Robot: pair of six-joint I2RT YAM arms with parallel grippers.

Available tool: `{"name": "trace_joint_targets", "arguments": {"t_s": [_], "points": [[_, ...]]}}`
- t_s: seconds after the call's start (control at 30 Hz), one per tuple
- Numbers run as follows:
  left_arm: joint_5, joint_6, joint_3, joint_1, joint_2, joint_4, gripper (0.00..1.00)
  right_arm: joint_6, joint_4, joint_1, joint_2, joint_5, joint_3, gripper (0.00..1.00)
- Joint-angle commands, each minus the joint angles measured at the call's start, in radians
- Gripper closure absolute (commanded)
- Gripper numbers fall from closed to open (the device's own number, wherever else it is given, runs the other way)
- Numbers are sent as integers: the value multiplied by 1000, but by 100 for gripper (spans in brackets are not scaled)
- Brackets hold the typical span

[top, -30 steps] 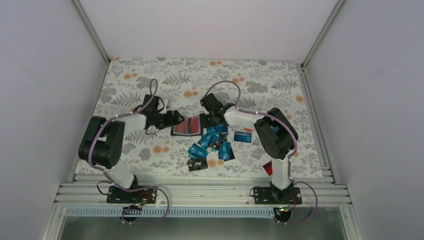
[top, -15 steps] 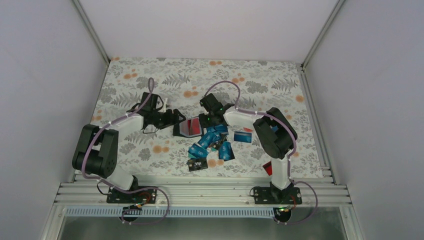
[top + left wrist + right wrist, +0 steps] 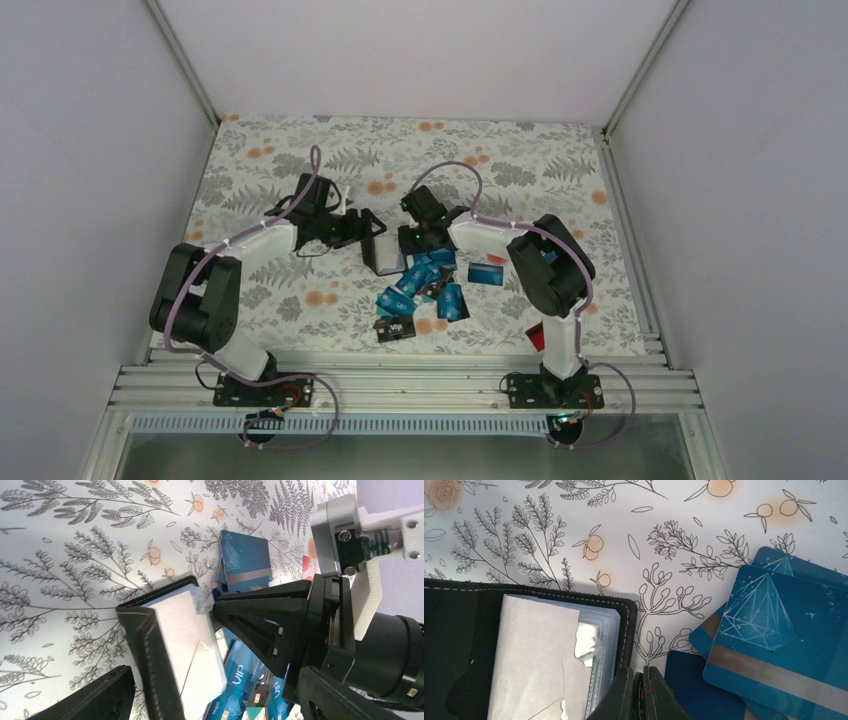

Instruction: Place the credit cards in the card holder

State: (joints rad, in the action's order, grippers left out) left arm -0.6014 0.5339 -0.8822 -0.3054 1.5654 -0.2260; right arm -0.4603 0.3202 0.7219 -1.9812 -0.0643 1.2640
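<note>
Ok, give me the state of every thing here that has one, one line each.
card holder, open, one cover raised on edge, pale inner sleeves showing.
credit cards, loose, overlapping in a heap on the table beside the card holder.
left tool, open, jaws wide on either side of the raised cover.
right tool, shut, tips at the card holder's edge.

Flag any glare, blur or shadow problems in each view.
Top external: evenly lit, sharp, though the credit cards are tiny. Left wrist: the white insert of the card holder is well exposed, its crease visible. Right wrist: sharp, only a soft shadow along the holder's top edge.
</note>
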Motion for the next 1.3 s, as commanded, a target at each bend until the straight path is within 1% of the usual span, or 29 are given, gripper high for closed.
{"name": "trace_joint_targets", "arguments": {"t_s": [0.0, 0.27, 0.4, 0.5, 0.57, 0.67, 0.73, 0.83, 0.87, 1.0, 1.07, 1.27], "points": [[15, 20, -33, -22, 49, -14, 19, -17, -25, -13, -13, -19, -19, 96], [31, 61, -107, -95, 153, 9, 20, -40, -55, -38, 9, -59, -61, 96], [71, 81, -175, -143, 179, -41, 20, -55, -72, -54, 27, -82, -86, 96], [133, 94, -236, -175, 186, -116, 20, -64, -83, -64, 39, -98, -103, 96], [207, 112, -267, -197, 184, -168, 21, -71, -92, -70, 49, -109, -114, 96], [283, 139, -283, -221, 180, -196, 22, -77, -102, -81, 57, -123, -129, 96], [304, 146, -288, -239, 183, -195, 24, -78, -107, -89, 61, -135, -138, 96], [309, 152, -287, -258, 209, -165, 32, -82, -120, -100, 73, -157, -155, 96], [305, 157, -281, -261, 217, -150, 36, -85, -125, -107, 78, -164, -161, 96], [281, 184, -247, -271, 240, -71, 60, -92, -143, -117, 88, -186, -177, 96], [289, 189, -236, -275, 246, -53, 68, -93, -145, -121, 87, -195, -179, 96], [348, 196, -205, -277, 263, -55, 79, -87, -133, -125, 80, -205, -171, 96]]}}
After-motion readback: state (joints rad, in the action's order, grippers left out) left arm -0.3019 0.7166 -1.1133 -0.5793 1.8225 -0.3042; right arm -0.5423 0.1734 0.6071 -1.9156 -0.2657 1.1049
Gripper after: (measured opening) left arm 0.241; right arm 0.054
